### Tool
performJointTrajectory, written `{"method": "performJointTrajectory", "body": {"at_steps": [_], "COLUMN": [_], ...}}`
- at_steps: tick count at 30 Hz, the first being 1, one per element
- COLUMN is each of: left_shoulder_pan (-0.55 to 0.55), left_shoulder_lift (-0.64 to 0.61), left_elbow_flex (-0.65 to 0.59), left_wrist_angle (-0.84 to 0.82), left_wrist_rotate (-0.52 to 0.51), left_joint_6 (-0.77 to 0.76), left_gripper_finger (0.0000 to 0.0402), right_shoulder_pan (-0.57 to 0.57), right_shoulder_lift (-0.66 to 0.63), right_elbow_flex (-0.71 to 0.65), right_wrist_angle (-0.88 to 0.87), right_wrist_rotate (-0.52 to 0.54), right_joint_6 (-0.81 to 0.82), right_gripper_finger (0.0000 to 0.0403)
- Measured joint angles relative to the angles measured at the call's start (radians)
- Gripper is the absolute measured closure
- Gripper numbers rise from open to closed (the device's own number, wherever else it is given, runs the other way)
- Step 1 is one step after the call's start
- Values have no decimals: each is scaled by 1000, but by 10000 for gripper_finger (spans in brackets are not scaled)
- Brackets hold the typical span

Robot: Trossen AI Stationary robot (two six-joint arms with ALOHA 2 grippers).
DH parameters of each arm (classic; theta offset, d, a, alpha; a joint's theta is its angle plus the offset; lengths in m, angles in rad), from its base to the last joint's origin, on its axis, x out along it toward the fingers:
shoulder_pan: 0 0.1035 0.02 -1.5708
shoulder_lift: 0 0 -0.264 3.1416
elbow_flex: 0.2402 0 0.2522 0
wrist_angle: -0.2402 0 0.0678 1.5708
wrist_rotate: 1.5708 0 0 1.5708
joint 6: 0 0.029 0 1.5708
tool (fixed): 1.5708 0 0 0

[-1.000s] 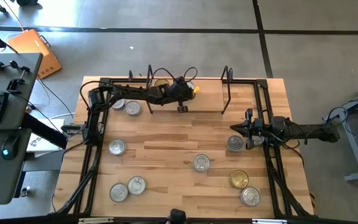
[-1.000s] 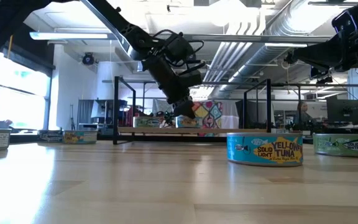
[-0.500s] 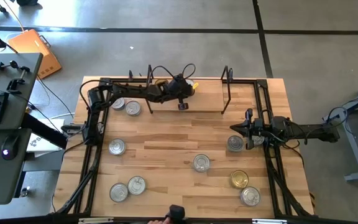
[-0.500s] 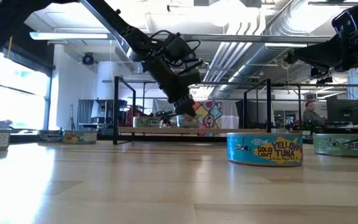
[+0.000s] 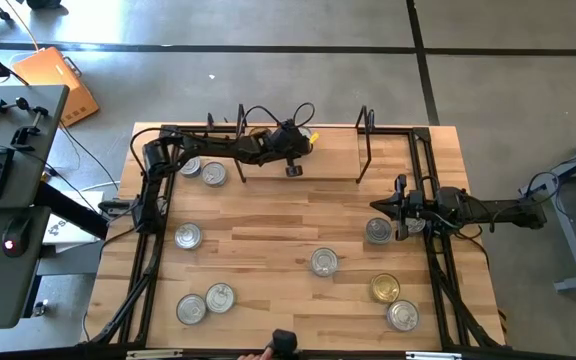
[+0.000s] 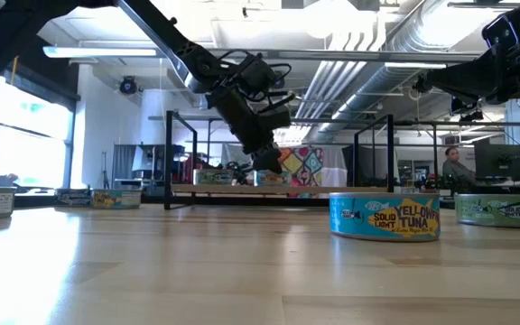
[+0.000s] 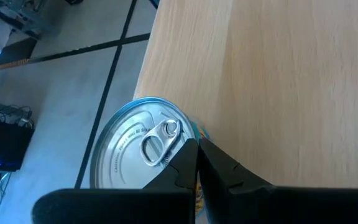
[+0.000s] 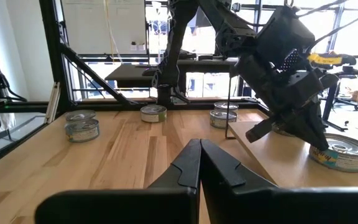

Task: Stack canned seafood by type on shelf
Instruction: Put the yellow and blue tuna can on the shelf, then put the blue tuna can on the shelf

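The shelf (image 5: 333, 160) is a light board between two black wire uprights at the table's far edge. One silver-lidded can (image 7: 138, 155) with a blue and yellow label stands on it, right at the board's far edge. My left gripper (image 7: 197, 146), shut, reaches slanting down onto this can (image 8: 347, 152). Another can (image 5: 258, 131) shows on the shelf behind the arm. Several cans stand loose on the table, among them a silver one (image 5: 324, 262) and a gold one (image 5: 385, 289). My right gripper (image 5: 380, 205) waits shut and level at the table's right side. My left gripper has its shut fingertips against the can's rim (image 7: 188, 138), beside the pull tab. The fingers (image 8: 312, 138) slant down from the near left side. The can stands upright on the shelf board. Nothing is pinched between the fingers.
Two cans (image 5: 189, 167) (image 5: 213, 174) stand near the left arm's base, and one (image 5: 378, 230) sits just below my right gripper. The black uprights (image 5: 365, 140) and the frame rails along the table's sides bound the work area. A blue tuna can (image 6: 385, 217) stands mid-table.
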Motion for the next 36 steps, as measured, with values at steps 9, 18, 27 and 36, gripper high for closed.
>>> {"method": "performJointTrajectory", "body": {"at_steps": [9, 18, 27, 36], "left_shoulder_pan": [-18, -46, -64, -138], "left_shoulder_lift": [-4, -4, -32, -171], "left_elbow_flex": [1, 1, 0, -1], "left_wrist_angle": [-22, -37, -75, -161], "left_wrist_rotate": [-3, -57, -90, -108], "left_joint_6": [-1, -21, -22, -69], "left_gripper_finger": [363, 292, 273, 272], "right_shoulder_pan": [0, 0, 0, 0], "right_shoulder_lift": [0, 0, 0, 0], "right_elbow_flex": [0, 0, 0, 0], "right_wrist_angle": [0, 0, 0, 0], "right_wrist_rotate": [0, 0, 0, 0], "right_joint_6": [0, 0, 0, 0], "right_gripper_finger": [403, 403, 403, 403]}}
